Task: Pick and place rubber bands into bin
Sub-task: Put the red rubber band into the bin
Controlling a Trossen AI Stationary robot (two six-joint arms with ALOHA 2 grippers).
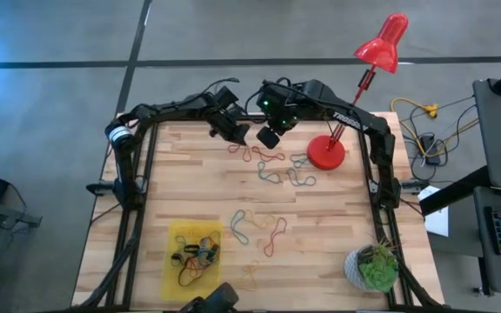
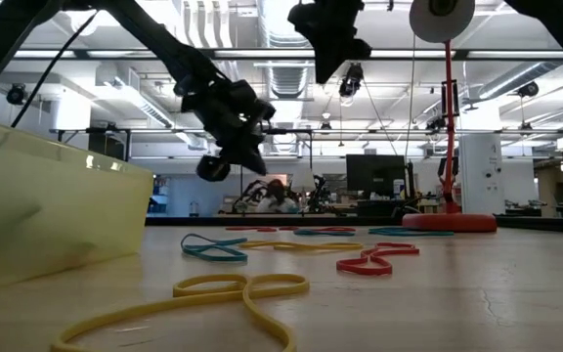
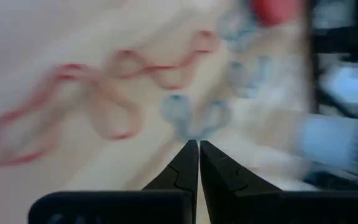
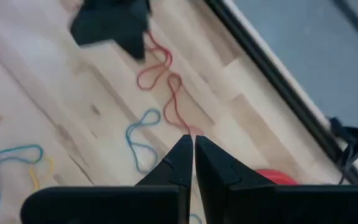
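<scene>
Sprawling rubber bands [image 1: 272,167] (wooden table [image 1: 190,187])

The left hand [image 1: 239,136] and the right hand [image 1: 269,137] are positioned side by side near the 12 o'clock edge of the wooden surface [image 1: 190,187]. Loose rubber bands [image 1: 268,165] are scattered just below them and at centre. The yellow bin [image 1: 174,273], containing several bands, is located at 7 o'clock. A red lamp [image 1: 327,152] is seen at 1 o'clock, a potted plant [image 1: 372,266] at 5 o'clock.

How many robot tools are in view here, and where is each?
2. The left tool hangs shut over the red rubber bands by the table's far edge; the right tool, also shut, hangs beside it, toward the lamp.
</scene>
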